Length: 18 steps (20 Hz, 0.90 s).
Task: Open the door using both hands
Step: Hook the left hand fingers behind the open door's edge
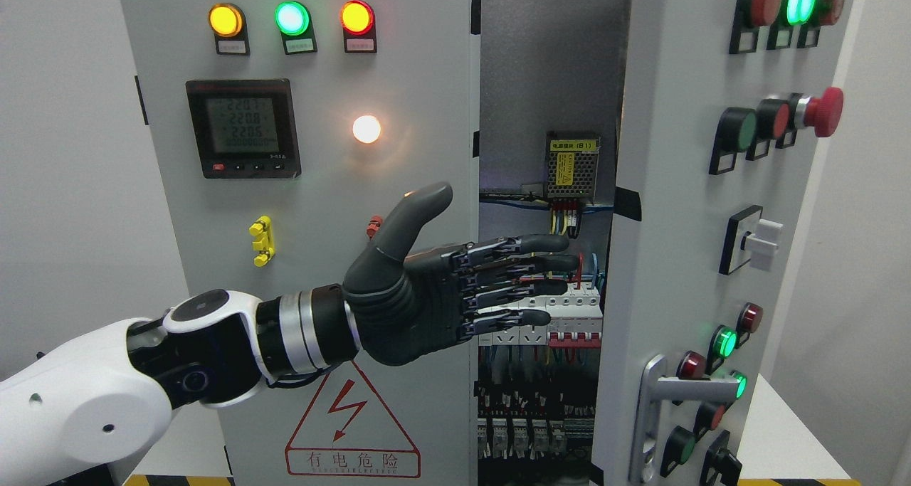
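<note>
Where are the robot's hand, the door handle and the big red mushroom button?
left hand (427,294), head view, on the dark palm.
door handle (687,388), head view, on the silver lever.
red mushroom button (825,112), head view, on its red cap.

The left hand (455,287) covered part of the breaker row (569,319) behind its fingers (530,269), and the wiring there could not be made out. Below the hand, the warning triangle (352,429) lost its top corner behind the wrist. Up and left of the hand, the meter (242,128) digits blurred — unreadable. The open door (712,223), right of the hand, ran off the frame's bottom edge.
</note>
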{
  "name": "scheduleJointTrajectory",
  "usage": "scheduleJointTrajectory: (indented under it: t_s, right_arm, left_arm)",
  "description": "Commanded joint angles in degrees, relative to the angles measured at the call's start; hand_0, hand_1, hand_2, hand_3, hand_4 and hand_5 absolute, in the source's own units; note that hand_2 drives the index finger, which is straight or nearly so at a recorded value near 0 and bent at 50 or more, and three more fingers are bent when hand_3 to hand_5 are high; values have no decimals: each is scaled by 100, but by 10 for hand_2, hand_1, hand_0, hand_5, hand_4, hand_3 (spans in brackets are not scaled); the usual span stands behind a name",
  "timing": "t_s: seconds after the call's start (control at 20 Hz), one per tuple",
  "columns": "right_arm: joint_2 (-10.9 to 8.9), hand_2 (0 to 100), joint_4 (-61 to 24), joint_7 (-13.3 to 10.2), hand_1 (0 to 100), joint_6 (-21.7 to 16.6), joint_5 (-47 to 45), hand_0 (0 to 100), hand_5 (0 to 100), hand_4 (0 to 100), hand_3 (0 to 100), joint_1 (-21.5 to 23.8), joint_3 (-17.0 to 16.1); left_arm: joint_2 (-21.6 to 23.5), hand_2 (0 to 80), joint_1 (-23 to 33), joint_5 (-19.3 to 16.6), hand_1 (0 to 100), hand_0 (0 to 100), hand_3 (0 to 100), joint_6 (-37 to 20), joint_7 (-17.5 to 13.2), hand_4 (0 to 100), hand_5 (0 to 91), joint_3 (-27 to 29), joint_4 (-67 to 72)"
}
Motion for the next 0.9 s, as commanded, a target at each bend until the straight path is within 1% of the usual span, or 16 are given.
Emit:
scheduleJointTrajectory:
  t_s: [0.0,0.3,0.45,0.55,0.85]
  right_arm:
    - [0,0,0,0,0,1,0,106,0,0,0,0,0]
    - [0,0,0,0,0,1,0,106,0,0,0,0,0]
    - [0,0,0,0,0,1,0,106,0,0,0,0,0]
    - [0,0,0,0,0,1,0,107,0,0,0,0,0]
    - [0,0,0,0,0,1,0,106,0,0,0,0,0]
  left_arm:
    - [-868,0,-27,-7,0,0,0,5,14,30,0,182,276]
    - [-1053,0,-10,-25,0,0,0,-3,49,31,0,261,426]
    - [-1228,0,-10,-25,0,0,0,-3,189,31,0,261,514]
    - [-1237,0,-10,-25,0,0,0,-3,260,31,0,261,514]
    - [-1351,0,-53,-25,0,0,0,-3,295,30,0,252,514]
